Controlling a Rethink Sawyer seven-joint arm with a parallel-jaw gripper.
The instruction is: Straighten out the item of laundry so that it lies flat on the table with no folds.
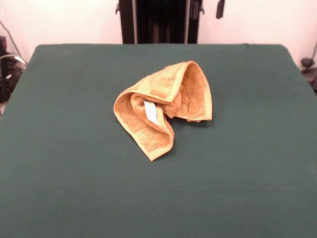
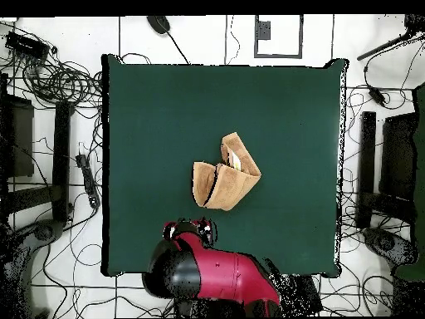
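Towel (image 1: 163,106) lies crumpled mid-table (image 1: 247,173); tool (image 2: 192,228) state perhaps hidden, cannot tell.

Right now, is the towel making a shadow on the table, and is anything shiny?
Front view: the towel casts only a faint, soft shadow along its lower right edge on the table; the felt shows no glare. Overhead view: even light, no clear shadow by the towel; no shine shows on the red arm.
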